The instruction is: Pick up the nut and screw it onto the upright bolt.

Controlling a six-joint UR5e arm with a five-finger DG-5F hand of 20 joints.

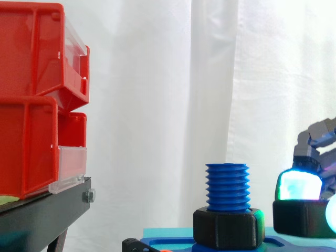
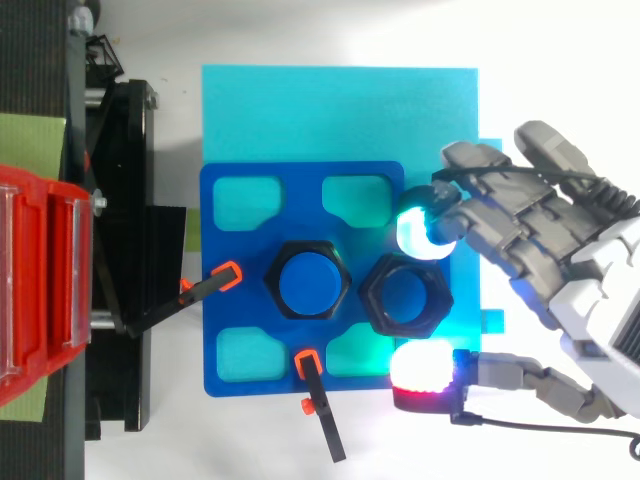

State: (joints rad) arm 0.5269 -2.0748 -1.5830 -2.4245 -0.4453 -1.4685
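Partly done, I'd say: on the blue plate, with the hand close in, the upright bolt stands with bare threads and the black nut is raised just beside it, held between the fingers, so placing and screwing remain.

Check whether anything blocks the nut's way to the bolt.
Nothing visible does. The nut is held up right beside the bolt, in the robot hand; the bolt's threaded top is bare. Only a black hex collar rings its base.
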